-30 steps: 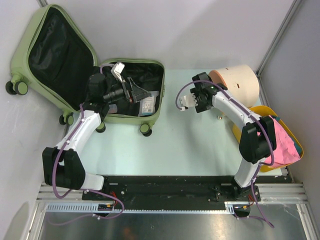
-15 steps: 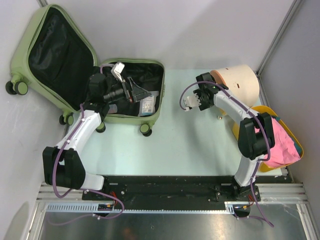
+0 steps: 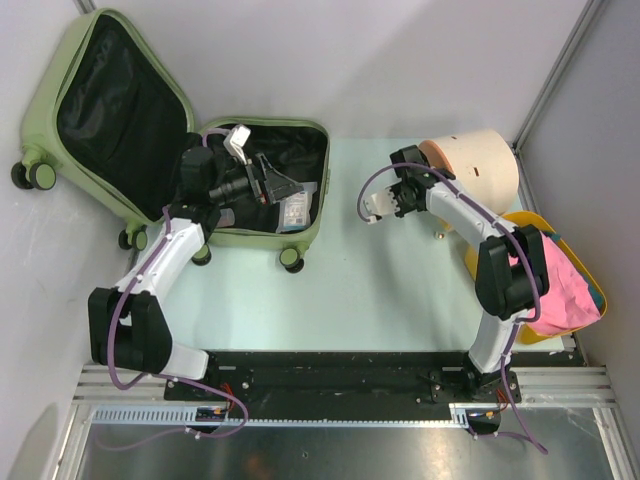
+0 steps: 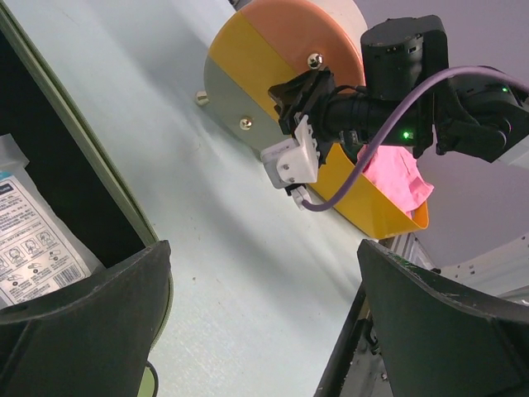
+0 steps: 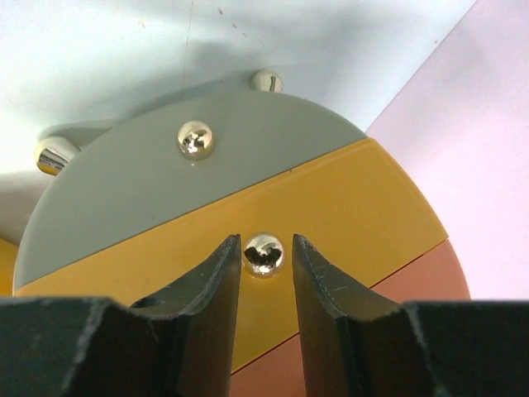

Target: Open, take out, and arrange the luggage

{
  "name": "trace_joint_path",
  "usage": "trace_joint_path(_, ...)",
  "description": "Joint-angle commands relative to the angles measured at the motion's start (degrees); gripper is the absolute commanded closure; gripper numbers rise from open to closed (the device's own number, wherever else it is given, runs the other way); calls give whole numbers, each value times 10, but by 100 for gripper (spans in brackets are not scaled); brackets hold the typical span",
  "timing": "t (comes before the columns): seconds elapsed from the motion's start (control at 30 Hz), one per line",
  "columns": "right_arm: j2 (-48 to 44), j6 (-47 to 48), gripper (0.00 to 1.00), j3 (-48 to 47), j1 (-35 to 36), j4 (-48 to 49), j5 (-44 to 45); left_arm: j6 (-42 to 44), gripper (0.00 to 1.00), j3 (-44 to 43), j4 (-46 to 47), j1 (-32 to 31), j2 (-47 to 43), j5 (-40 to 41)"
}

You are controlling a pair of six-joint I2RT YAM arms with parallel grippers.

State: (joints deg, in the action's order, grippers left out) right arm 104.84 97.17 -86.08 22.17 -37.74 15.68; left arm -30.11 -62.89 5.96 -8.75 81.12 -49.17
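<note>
**A:** What's changed just now?

**B:** Only the right gripper [image 5: 264, 248]. A second ago its jaws stood wider. Now they have drawn in on either side of a small shiny round metal knob [image 5: 264, 253]. It is the middle knob on the striped end of the cream cylindrical drum [image 3: 482, 165], far right on the pale blue-green table [image 3: 350, 290]. Thin slivers of the yellow band show beside the knob, so I cannot tell whether it is pinched yet.

**A:** And the left gripper [image 4: 263, 248]?

**B:** Spread as wide as it goes and holding nothing. It hangs over the flat-lying half of the pale sage-green hard-shell suitcase [image 3: 260, 238] and hasn't shifted.

**A:** Where is the case?

**B:** Far left, with its lid thrown back against the wall and the black lining showing. Opening looks done, but taking out isn't, since a clear plastic packet [image 4: 29, 240] lies inside. My guess is that the right arm is busy with the drum rather than the luggage.

**A:** Any writing?

**B:** The packet's white label has a blue patch, small drawings and rows of print, all too small to read. I see no brand elsewhere.
</note>
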Motion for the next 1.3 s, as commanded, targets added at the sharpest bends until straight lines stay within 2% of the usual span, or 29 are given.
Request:
trace_joint_path(0.0,-6,-7,66,0,20,-9,-17,-11,1,-21,27,0,-1,2)
trace_joint_path(0.17,-5,-14,72,0,34,-17,-23,-9,1,-18,27,0,-6,4)
trace_joint_path(0.33,-11,-15,53,-3,31,-27,-21,-12,0,-17,27,0,-8,2)
trace_joint_path(0.6,-26,27,46,4,-16,-28,-8,-17,1,-15,29,-1,-2,4)
trace_joint_path(0.73,-20,37,39,7,-25,-18,-6,-22,1,-19,34,-1,7,2)
trace_joint_path(0.87,-11,53,44,8,-35,-2,-7,-24,1,-21,36,-1,6,4)
trace_joint_path(1.1,-13,72,71,8,-38,14,-26,-21,1,-18,37,-1,5,7)
trace_joint_path(1.27,-20,72,80,7,-28,15,-41,-22,1,-21,37,-1,9,5)
